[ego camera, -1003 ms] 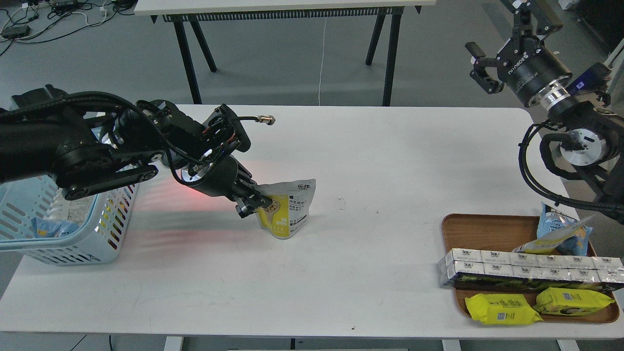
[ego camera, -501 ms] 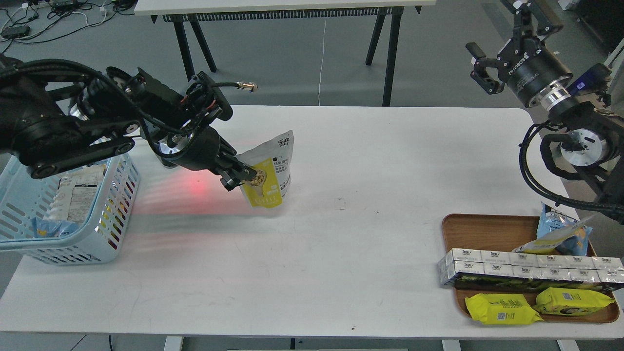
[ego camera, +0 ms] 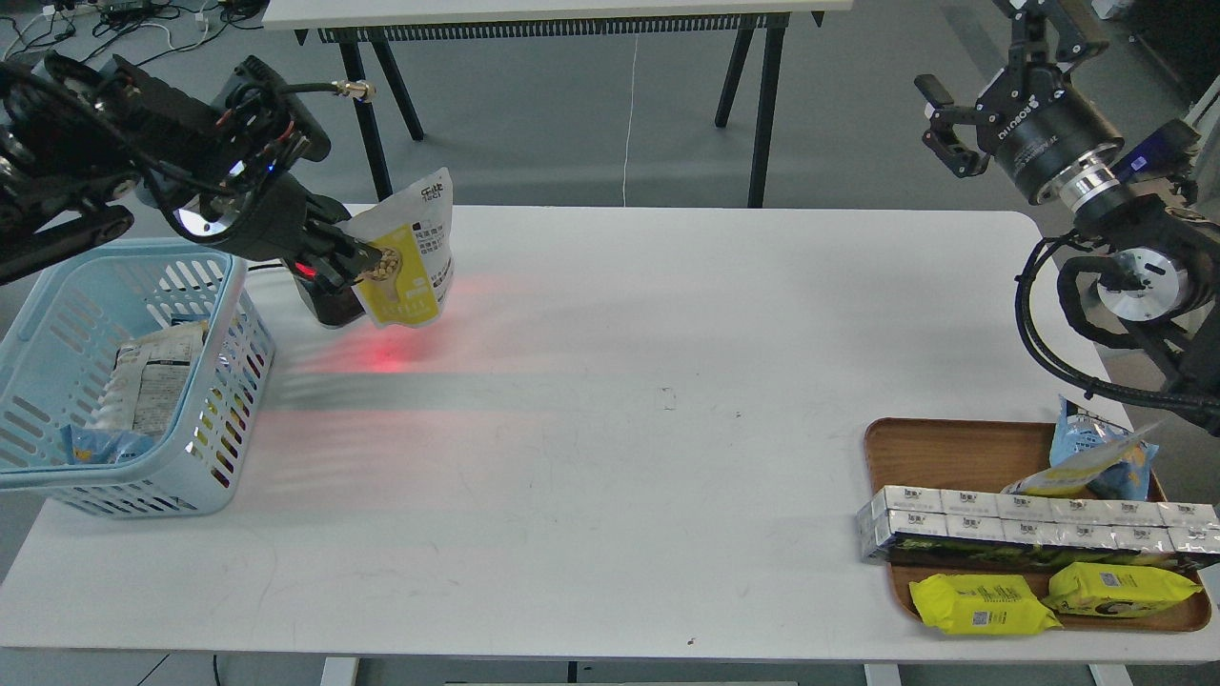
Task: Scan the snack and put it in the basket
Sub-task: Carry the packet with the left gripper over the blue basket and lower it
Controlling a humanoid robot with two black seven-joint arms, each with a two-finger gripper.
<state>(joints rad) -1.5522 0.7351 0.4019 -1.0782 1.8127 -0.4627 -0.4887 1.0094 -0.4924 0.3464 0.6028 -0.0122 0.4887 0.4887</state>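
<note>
My left gripper (ego camera: 367,264) is shut on the snack (ego camera: 410,252), a pouch with a white top and a yellow lower half. It holds the pouch upright in the air above the table's far left, in front of a small black scanner (ego camera: 329,300) that casts red light on the table. The light blue basket (ego camera: 214,419) stands at the left edge, below and left of the pouch, with packets inside. My right gripper (ego camera: 939,119) is raised at the far right, off the table, empty, its fingers apart.
A brown wooden tray (ego camera: 939,443) at the front right holds silver boxes (ego camera: 1029,524), two yellow packets (ego camera: 982,603) and a blue-and-yellow bag (ego camera: 1096,455). The white table (ego camera: 667,429) spreads between basket and tray. Another table's black legs (ego camera: 758,114) stand behind.
My left arm has lifted the pouch off the table and carried it up and to the left, from the table's middle toward the scanner and basket. The right arm has barely moved.
</note>
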